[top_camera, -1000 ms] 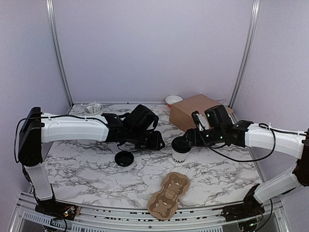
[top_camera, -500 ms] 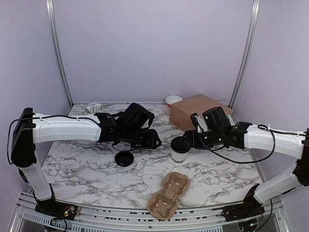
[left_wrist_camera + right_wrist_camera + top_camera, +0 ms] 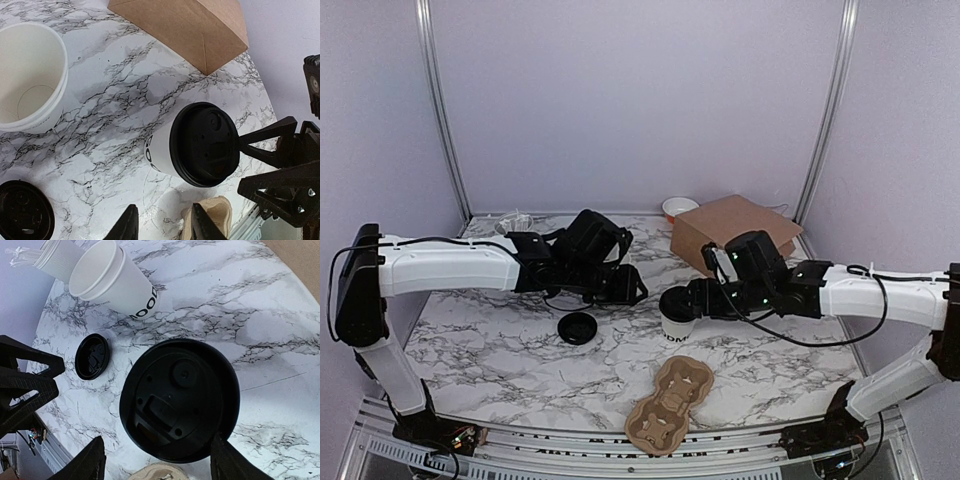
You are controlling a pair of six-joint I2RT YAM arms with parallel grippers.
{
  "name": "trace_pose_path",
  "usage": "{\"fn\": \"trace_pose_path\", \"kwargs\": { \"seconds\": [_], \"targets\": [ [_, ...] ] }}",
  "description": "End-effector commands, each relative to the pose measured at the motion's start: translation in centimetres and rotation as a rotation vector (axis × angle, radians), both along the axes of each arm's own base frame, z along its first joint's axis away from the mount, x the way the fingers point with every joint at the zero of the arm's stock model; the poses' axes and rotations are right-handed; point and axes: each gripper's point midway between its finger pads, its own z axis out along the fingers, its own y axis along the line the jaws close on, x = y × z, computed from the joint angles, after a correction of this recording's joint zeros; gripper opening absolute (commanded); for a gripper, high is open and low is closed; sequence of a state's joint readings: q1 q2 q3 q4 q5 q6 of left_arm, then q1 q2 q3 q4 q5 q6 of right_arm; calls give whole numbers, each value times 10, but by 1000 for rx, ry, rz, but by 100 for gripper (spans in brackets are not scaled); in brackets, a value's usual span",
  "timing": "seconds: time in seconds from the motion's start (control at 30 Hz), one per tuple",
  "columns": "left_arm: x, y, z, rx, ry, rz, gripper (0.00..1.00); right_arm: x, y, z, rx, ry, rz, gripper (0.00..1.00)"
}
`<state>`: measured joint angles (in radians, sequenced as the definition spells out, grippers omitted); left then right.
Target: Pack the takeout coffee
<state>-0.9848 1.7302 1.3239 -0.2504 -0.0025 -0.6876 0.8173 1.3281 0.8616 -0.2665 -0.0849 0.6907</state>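
From above, the right claw (image 3: 684, 304) is clamped on the takeout coffee (image 3: 676, 318) near the middle of the marble table (image 3: 490, 340). The left claw (image 3: 638, 290) hangs just beside it. A loose lid (image 3: 578, 327) lies near, a cardboard carrier (image 3: 670, 405) sits at the near edge, and a brown bag (image 3: 725, 228) stands behind.

In the left wrist view, the left claw's fingers (image 3: 127, 225) stand apart, holding nothing. The coffee (image 3: 202, 145) is upright, with its shadow on the marble. An open cup (image 3: 30, 75) stands well apart from it.

In the right wrist view, the right claw's fingers (image 3: 92, 460) flank the coffee (image 3: 180, 400) on both sides. Marble shows between it and the loose lid (image 3: 91, 356).
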Motion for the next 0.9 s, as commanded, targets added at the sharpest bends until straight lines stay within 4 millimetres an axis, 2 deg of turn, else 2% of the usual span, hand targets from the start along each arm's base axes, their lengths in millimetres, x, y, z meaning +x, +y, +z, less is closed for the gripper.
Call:
{"fn": "trace_pose_path", "kwargs": {
  "seconds": [0.0, 0.13, 0.23, 0.33, 0.47, 0.6, 0.73, 0.87],
  "targets": [
    [4, 5, 16, -44, -20, -23, 38, -3, 21, 10, 39, 6, -16, 69],
    [7, 4, 15, -66, 5, -54, 38, -1, 34, 18, 70, 28, -32, 69],
    [13, 4, 17, -91, 37, -73, 38, 4, 37, 25, 72, 55, -72, 69],
    [18, 5, 16, -117, 112, -81, 38, 9, 25, 36, 54, 68, -120, 71],
    [9, 11, 19, -102, 125, -116, 38, 14, 18, 58, 81, 3, -112, 71],
    [0, 21, 19, -92, 98, -108, 38, -1, 6, 39, 58, -14, -87, 69],
    [-9, 26, 17, -82, 64, -64, 39, -26, -4, 34, 136, -29, -41, 65],
    [-10, 24, 10, -106, 72, -5, 40, -25, -21, 36, 155, -37, 3, 56]
  ]
}}
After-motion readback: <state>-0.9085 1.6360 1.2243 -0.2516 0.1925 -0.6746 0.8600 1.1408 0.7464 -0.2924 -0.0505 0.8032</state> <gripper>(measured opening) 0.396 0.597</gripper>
